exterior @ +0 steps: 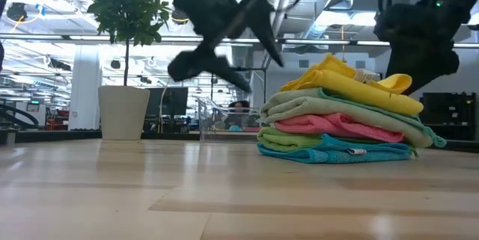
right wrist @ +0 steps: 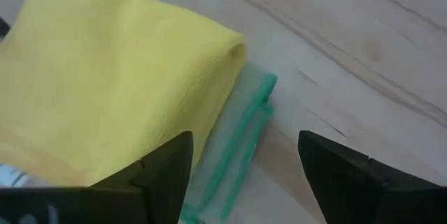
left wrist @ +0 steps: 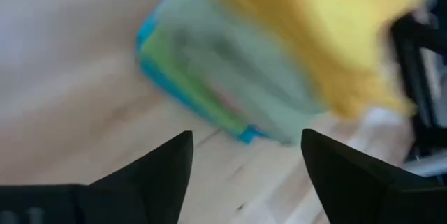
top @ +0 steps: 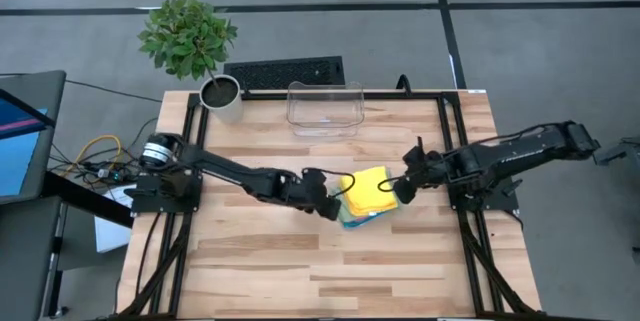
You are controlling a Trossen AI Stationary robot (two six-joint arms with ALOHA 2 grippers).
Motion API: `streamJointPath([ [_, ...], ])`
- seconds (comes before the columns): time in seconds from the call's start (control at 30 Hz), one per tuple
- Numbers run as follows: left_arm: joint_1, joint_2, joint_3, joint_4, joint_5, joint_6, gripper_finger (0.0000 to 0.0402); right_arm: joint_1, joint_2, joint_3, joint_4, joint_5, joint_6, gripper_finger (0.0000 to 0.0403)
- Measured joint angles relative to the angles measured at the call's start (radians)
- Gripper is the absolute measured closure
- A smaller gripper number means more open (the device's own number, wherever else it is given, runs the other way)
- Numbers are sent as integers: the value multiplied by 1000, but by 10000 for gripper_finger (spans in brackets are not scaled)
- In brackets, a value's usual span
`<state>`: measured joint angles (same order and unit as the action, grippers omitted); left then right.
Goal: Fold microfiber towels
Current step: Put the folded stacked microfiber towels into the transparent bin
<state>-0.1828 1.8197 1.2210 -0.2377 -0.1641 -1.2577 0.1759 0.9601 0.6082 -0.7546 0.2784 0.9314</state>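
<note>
Towel stack: five folded towels (top: 365, 199) lie piled near the table centre, slightly toward 3 o'clock in the high view
Stack order, low view: yellow towel (exterior: 352, 83) on top, pale green towel (exterior: 329, 105) beneath it, then pink towel (exterior: 337, 126), bright green towel (exterior: 288, 139) and blue towel (exterior: 337, 150) at the base on the wood
Top towel: yellow, folded, with one raised wrinkle and a small white tag showing at its edge
Left gripper (top: 332, 201): at the 9 o'clock side of the stack, just beside it, fingers spread apart with nothing between them; the left wrist view shows both fingers (left wrist: 157, 172) clear of the cloth
Right gripper (top: 398, 189): at the 3 o'clock side of the stack, just beside the yellow towel, fingers spread wide and empty; the right wrist view shows one finger (right wrist: 164, 165) above the stack edge and the other above bare wood
Table (top: 300, 281): light wooden planks
Plastic bin (top: 324, 107): clear, at 12 o'clock from the stack, well apart
Potted plant (top: 200, 51): at the 11 o'clock corner, in a pale pot
</note>
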Motion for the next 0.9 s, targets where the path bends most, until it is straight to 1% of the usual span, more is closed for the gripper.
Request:
streamJointPath([
  [0.03, -8, 20, -10, 22, 0, -48, 140, -2, -1, -8, 24, 0, 0, 117],
  [0.13, -36, 87, -24, 185, -1, -167, 129, -2, -7, -27, 45, -4, 0, 117],
  [0.23, -74, 144, -25, 354, -36, -239, 127, -2, -7, -47, 76, -6, 2, 117],
  [0.37, -100, 200, -26, 433, -103, -307, 126, -2, -6, -111, 200, -67, 18, 117],
  [0.47, -97, 229, -27, 442, -138, -353, 126, -7, -5, -174, 306, -109, 37, 117],
  [0.63, -84, 245, -35, 414, -199, -378, 126, -30, -5, -230, 367, -125, 45, 117],
  [0.7, -68, 242, -42, 366, -190, -382, 126, -35, -5, -232, 381, -128, 43, 117],
  [0.8, -58, 234, -46, 356, -148, -413, 126, -35, -5, -232, 405, -133, 38, 117],
  [0.9, -59, 235, -47, 359, -168, -449, 126, -36, -5, -232, 429, -126, 16, 117],
])
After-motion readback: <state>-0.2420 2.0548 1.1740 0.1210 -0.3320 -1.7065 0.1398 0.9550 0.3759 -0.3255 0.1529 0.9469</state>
